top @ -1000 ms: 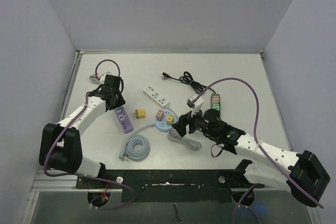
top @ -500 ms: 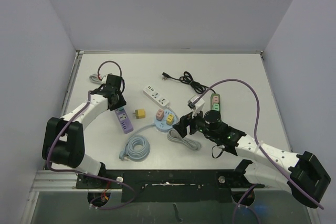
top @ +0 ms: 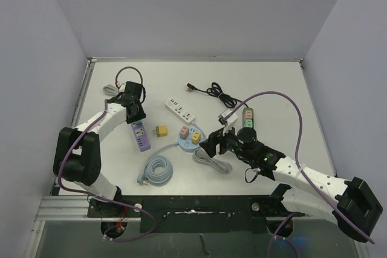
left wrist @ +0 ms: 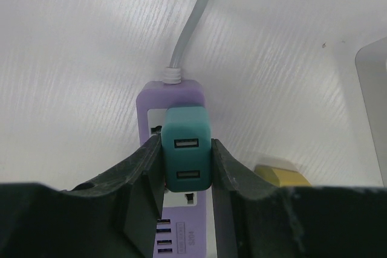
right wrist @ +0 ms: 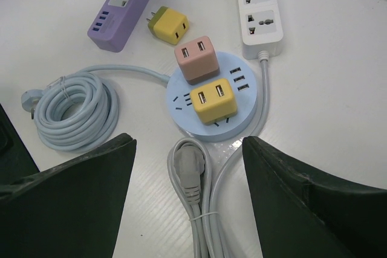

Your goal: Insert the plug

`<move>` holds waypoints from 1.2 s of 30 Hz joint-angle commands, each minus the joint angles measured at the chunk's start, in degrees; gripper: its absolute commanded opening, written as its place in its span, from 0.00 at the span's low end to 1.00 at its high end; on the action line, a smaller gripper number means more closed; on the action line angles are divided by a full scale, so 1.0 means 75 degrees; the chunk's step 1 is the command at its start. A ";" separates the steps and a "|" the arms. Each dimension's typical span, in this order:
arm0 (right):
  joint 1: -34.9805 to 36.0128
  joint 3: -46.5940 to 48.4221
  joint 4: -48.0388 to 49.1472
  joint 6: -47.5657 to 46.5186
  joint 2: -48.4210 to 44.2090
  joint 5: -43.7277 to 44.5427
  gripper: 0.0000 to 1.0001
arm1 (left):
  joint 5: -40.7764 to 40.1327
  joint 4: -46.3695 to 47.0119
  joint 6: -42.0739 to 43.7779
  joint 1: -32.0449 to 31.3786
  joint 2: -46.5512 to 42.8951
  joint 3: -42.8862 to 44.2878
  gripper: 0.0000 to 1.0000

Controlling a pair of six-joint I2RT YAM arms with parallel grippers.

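Broadly: white table (top: 272,83), with strips and cords scattered over its middle.

Left arm (top: 100,126) reaches to the upper left of the top view. Right arm (top: 302,176) lies across the lower right.

Right gripper (right wrist: 188,143): fingers well apart, holding nothing. It hangs above a round blue socket hub (right wrist: 248,119) that carries a pink adapter (right wrist: 196,58) and a yellow one (right wrist: 213,101). A loose yellow adapter (right wrist: 168,24) lies toward the upper left of that view.

Purple power strip (left wrist: 172,98), left of centre in the top view. In the left wrist view its long axis runs up and down the frame, and the grey cord (left wrist: 192,22) leaves at the top end.

Left gripper (left wrist: 185,144): clamped on the teal plug (left wrist: 186,158), one finger on each side face, USB ports facing the camera.

Key relation: the plug sits directly over the cord end of the strip, squared to the strip's long axis but off-centre toward its right edge. One free socket (left wrist: 190,197) shows just below it in the frame.

Prongs are hidden under the plug body (cannot tell whether they have entered the slots or only rest above them).

Judgement: the left arm owns this move, and the right is well apart from the strip. What remains looks like a straight push down along the gripper's own axis. Any skew could bind the prongs or shift the unheld strip.
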 commanded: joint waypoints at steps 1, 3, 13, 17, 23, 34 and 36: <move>-0.0046 0.0070 0.0405 0.0007 -0.0347 0.0214 0.72 | 0.0234 -0.0439 0.0155 0.0038 0.0692 0.0028 0.07; -0.0045 0.0081 0.0385 -0.0005 -0.0365 0.0219 0.72 | 0.0349 -0.0604 0.0288 0.0047 0.0877 0.0134 0.07; -0.0061 0.0056 0.0315 -0.0004 -0.0406 0.0235 0.72 | 0.0714 -0.1109 0.0692 0.0044 0.1766 0.0175 0.03; -0.0057 0.0081 0.0207 -0.0019 -0.0472 0.0274 0.72 | 0.0784 -0.1094 0.0681 0.0043 0.1834 0.0144 0.03; -0.0055 0.0192 -0.0054 0.0109 -0.0520 0.0641 0.73 | 0.0910 -0.1384 0.0908 0.0042 0.1210 0.0700 0.20; -0.0088 0.1171 -0.1462 0.0773 -0.0159 0.1832 0.76 | 0.1250 -0.1099 0.1074 0.0049 -0.0297 0.1103 0.55; -0.0143 0.1452 -0.1833 0.0925 -0.0020 0.1870 0.76 | 0.1414 -0.0908 0.1141 0.0038 -0.0714 0.0946 0.56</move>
